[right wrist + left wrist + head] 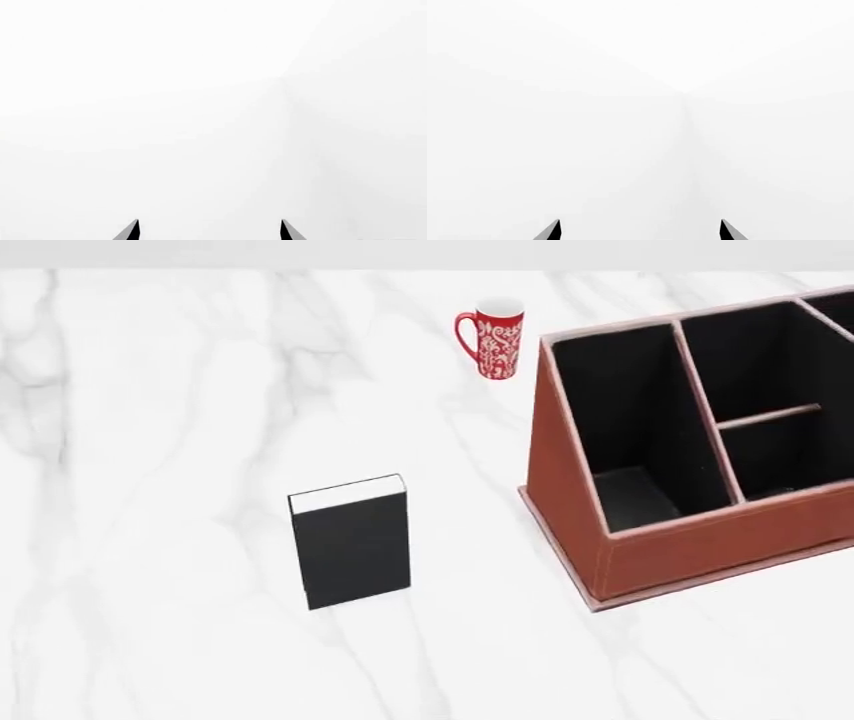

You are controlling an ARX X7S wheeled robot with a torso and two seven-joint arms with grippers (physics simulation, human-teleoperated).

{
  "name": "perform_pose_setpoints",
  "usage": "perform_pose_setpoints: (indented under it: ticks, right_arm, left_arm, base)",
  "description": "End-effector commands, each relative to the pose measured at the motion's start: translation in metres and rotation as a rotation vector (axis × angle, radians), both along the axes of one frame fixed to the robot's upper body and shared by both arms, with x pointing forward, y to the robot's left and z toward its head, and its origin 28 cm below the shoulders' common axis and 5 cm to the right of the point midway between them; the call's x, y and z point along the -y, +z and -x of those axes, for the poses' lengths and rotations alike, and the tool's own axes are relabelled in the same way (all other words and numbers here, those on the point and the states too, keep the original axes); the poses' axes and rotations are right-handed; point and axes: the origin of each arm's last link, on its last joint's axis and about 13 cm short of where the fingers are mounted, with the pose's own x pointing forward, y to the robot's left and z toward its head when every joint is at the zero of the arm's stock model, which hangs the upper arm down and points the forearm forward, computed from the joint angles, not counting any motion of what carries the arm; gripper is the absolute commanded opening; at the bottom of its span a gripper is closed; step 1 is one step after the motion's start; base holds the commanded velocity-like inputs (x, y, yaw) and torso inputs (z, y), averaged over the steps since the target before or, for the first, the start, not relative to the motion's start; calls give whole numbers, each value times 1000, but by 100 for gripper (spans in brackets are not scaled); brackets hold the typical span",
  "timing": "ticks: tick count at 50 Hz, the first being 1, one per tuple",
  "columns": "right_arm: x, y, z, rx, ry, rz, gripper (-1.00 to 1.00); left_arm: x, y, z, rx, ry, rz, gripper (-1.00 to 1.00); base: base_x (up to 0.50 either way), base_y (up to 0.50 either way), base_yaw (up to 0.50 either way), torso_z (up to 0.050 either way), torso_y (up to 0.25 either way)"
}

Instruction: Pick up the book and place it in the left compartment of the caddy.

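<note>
The book (352, 550), black with a white page edge on top, stands upright on the white marble table (160, 440) in the head view. To its right stands the reddish-brown caddy (574, 510); its left compartment (638, 440) is a long black-lined bay without a crossbar. Neither arm shows in the head view. In the left wrist view my left gripper (640, 231) is open, with only two dark fingertips showing against blank white. My right gripper (209, 231) is likewise open in the right wrist view, holding nothing.
A red patterned mug (493, 338) stands behind the caddy's left corner, near the table's far edge (267, 270). A crossbar (770, 416) splits the caddy's middle bay. Bare marble lies left of the book and in front of it.
</note>
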Motion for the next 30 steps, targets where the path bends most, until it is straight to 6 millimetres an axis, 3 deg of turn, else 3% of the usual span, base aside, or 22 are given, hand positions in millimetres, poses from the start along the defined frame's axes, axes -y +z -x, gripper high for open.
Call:
perform_pose_setpoints:
  ticks: [1, 30]
  right_arm:
    - [2, 1, -2, 60, 13, -1, 100]
    - [0, -1, -5, 51, 29, 13, 100]
  left_arm:
    - [1, 2, -1, 18, -11, -34, 100]
    - [2, 1, -5, 13, -24, -37, 100]
  base:
    - [0, -230, 0, 0, 0]
    - [0, -228, 0, 0, 0]
